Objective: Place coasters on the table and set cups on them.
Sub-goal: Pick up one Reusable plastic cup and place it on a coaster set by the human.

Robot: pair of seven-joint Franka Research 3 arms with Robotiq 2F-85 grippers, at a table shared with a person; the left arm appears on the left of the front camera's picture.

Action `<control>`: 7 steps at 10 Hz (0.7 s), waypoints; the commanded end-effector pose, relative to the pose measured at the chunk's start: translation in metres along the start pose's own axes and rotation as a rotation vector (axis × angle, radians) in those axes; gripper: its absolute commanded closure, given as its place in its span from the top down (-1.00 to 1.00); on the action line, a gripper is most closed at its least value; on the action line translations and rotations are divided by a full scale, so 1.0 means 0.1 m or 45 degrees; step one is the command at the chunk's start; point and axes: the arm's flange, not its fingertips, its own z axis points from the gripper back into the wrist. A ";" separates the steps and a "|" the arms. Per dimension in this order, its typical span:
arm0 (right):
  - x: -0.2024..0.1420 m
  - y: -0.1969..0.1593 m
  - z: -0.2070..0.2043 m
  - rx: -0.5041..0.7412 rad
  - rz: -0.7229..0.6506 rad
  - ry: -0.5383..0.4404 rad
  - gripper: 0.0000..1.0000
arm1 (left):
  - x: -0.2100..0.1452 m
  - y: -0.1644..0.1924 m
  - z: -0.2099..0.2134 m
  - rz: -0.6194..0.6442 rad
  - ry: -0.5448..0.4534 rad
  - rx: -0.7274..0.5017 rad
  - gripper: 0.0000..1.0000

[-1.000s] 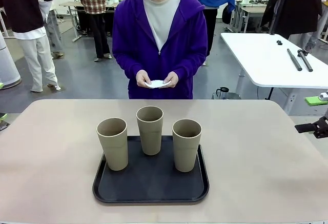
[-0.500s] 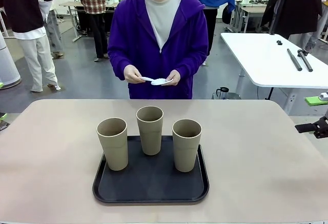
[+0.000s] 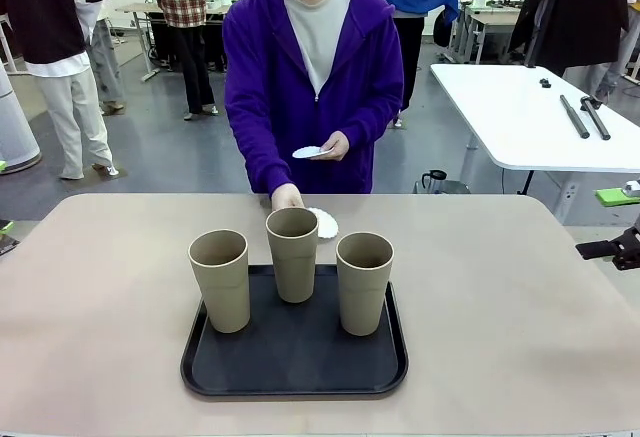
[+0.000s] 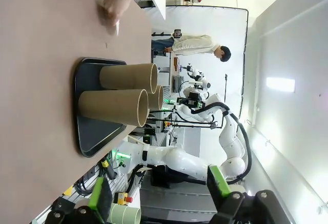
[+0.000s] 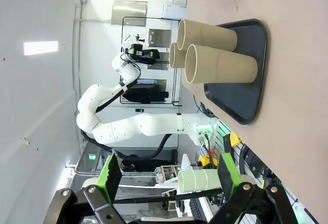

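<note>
The table (image 3: 520, 337) spreads out ahead of the left claw (image 4: 159, 196) and the right claw (image 5: 169, 179), both with fingers wide apart and empty. Between them a tray (image 3: 200, 362) holds three cups (image 3: 364, 282). Beyond the cups, a person's hand (image 3: 287, 197) touches one coaster (image 3: 325, 223) on the table.

The person's hand (image 3: 287, 197) lowered a coaster (image 3: 325, 223) onto the table (image 3: 100, 287).

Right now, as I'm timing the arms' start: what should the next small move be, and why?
Probably keep both arms back for a moment. The person's hand is touching the first coaster on the table, just behind the middle cup, and the other hand holds more coasters. All three cups stand on the black tray, so no coaster is free yet.
</note>
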 end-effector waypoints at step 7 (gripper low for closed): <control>0.01 -0.01 0.00 -0.005 -0.006 -0.004 1.00 | -0.02 -0.02 0.00 -0.006 -0.009 -0.027 1.00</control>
